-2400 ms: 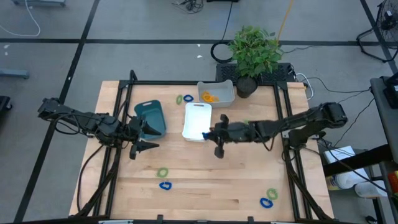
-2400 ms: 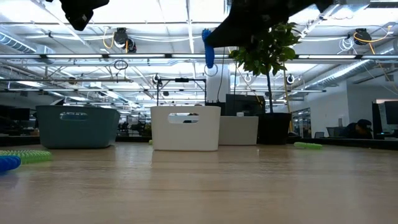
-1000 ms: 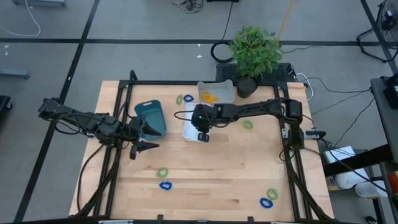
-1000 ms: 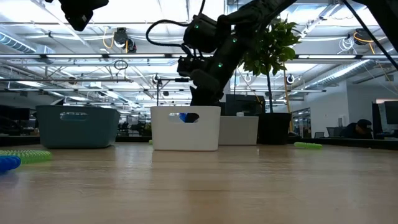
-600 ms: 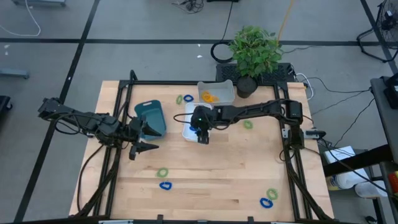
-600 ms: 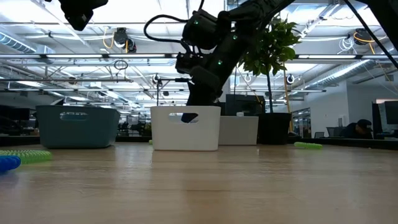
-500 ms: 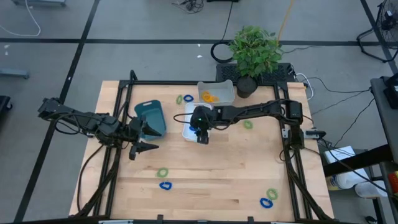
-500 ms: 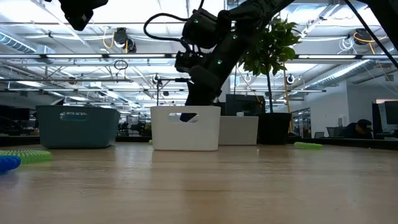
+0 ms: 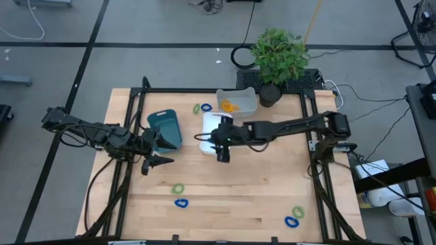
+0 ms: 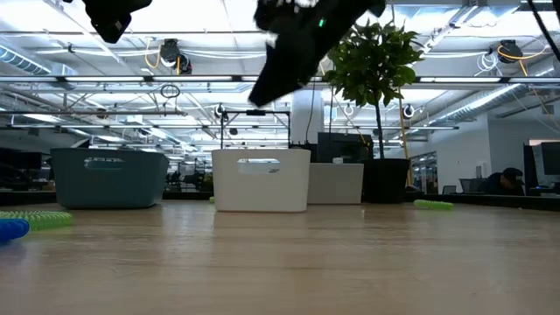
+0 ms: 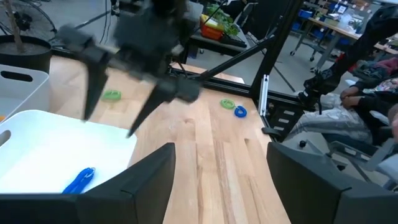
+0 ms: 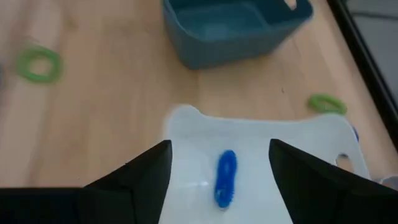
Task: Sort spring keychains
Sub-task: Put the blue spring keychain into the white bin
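Note:
A blue spring keychain (image 12: 225,178) lies flat on the floor of the white tray (image 9: 212,124). My right gripper (image 12: 219,148) hangs open above the tray's near end (image 9: 223,151), holding nothing. My left gripper (image 9: 163,150) stands open beside the teal tray (image 9: 165,128), also with nothing in it. Orange keychains (image 9: 229,105) sit in the far tray. More green and blue keychains lie loose on the table: a green one (image 9: 197,108) at the far side, a pair (image 9: 179,195) near the front, and another pair (image 9: 294,216) at the front right.
A potted plant (image 9: 275,58) stands at the table's far edge, just right of the far tray. Black frame rails (image 9: 315,163) run along both sides of the table. In the left wrist view a seated person (image 11: 373,93) shows beyond the table.
My right gripper has let go of the blue keychain, which now lies in the white tray. The gripper has risen out of the tray.

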Controlling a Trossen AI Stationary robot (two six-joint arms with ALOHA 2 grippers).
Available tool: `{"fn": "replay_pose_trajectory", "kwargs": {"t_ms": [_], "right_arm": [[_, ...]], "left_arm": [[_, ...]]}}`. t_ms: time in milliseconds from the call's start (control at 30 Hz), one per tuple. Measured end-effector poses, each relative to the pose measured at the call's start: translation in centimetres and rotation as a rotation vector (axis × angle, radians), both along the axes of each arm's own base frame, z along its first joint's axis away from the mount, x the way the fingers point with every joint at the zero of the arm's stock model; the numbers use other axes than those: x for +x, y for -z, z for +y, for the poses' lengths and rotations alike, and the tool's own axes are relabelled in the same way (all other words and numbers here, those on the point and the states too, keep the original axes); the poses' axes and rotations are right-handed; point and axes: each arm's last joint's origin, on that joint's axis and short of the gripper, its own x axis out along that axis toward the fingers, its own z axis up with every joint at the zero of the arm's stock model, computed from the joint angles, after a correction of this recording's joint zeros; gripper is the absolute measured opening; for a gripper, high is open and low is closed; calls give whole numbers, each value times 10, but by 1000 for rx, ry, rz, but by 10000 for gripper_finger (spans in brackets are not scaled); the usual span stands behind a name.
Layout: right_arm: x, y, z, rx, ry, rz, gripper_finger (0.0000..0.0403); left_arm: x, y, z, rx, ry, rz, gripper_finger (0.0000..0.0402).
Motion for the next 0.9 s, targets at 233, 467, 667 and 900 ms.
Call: {"fn": "replay_pose_trajectory", "kwargs": {"t_ms": [233,467,667,900], "right_arm": [[-29,-41,40,53,-30,-67,257],[-71,-63,83,44,31,-38,257],[-104,-71,115,105,43,3,257],[-143,-62,153,87,-34,172,256]], "left_arm": [[0,0,0,-2,0,0,269],[0,0,0,-3,0,-3,256],[0,-1,0,-7,-1,-5,253],[0,-1,0,-11,-2,-5,253]]}}
